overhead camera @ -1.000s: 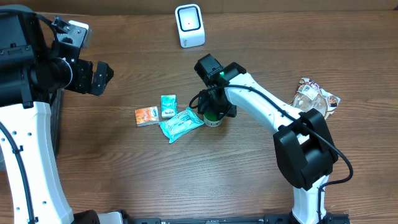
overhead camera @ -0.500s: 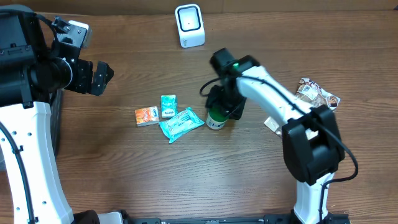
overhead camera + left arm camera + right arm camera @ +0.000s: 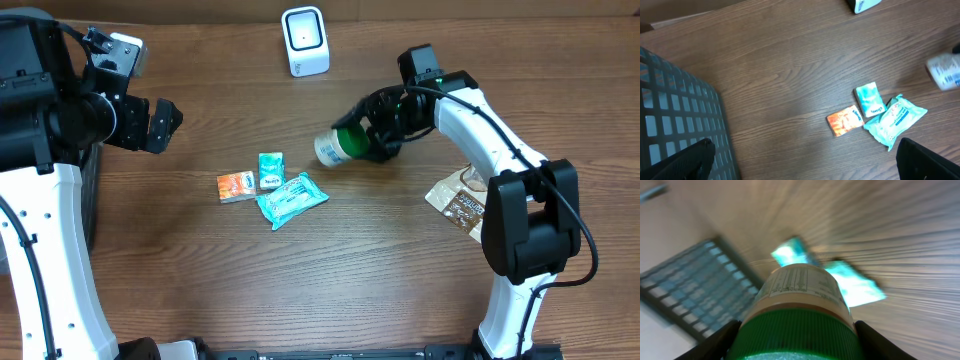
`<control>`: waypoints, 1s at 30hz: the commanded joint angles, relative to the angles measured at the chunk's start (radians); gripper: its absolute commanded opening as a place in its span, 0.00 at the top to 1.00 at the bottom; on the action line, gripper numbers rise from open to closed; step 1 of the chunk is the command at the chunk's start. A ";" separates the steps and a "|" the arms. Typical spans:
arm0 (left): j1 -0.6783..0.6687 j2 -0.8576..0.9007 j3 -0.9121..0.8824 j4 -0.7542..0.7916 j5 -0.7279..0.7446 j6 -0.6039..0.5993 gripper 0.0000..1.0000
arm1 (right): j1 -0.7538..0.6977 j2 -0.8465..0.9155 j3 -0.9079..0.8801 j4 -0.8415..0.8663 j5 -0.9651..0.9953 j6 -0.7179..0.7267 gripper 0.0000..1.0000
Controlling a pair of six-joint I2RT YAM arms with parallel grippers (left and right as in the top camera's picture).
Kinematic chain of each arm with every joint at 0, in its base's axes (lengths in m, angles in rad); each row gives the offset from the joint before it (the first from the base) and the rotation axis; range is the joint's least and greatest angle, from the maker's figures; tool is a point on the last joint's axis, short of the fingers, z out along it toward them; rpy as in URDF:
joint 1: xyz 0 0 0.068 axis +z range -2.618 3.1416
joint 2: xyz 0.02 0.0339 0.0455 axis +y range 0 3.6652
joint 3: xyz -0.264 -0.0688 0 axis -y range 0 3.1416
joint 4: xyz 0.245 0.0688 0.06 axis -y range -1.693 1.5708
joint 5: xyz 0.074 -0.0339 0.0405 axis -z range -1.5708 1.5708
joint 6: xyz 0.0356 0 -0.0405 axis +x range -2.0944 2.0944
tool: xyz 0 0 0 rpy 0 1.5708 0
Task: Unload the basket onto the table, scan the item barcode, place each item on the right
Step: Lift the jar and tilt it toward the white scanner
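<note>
Bottle (image 3: 335, 146) newly aloft above wooden table (image 3: 300, 290)

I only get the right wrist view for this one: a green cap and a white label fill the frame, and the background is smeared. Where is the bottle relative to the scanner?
Observer: Overhead, the white scanner stands at the table's far edge. The bottle is well short of it, over the middle of the table.
Operator: Which way is the bottle pointing?
Observer: It is tilted onto its side in the right gripper, which grips the cap end. The base points toward the left arm's side.
Operator: Is the left arm involved?
Observer: No. The left gripper is open and empty, apart from every item.
</note>
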 commanded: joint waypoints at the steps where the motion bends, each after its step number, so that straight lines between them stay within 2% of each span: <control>1: 0.003 -0.004 0.020 0.000 0.004 0.023 0.00 | -0.002 -0.005 0.034 0.081 -0.187 0.179 0.59; 5: 0.003 -0.004 0.020 0.000 0.004 0.023 0.00 | -0.002 -0.018 0.034 0.257 -0.242 0.362 0.59; 14: 0.003 -0.004 0.020 0.000 0.004 0.023 0.00 | -0.029 -0.045 0.034 0.521 -0.306 0.697 0.56; 17: 0.003 -0.004 0.020 0.000 0.004 0.023 0.00 | -0.040 -0.045 0.034 0.568 -0.309 0.727 0.56; 26: 0.003 -0.004 0.020 0.000 0.004 0.023 0.00 | -0.046 -0.045 0.034 0.569 -0.298 0.729 0.56; 30: 0.003 -0.004 0.020 0.000 0.004 0.023 0.00 | -0.046 -0.045 0.034 0.570 -0.272 0.659 0.57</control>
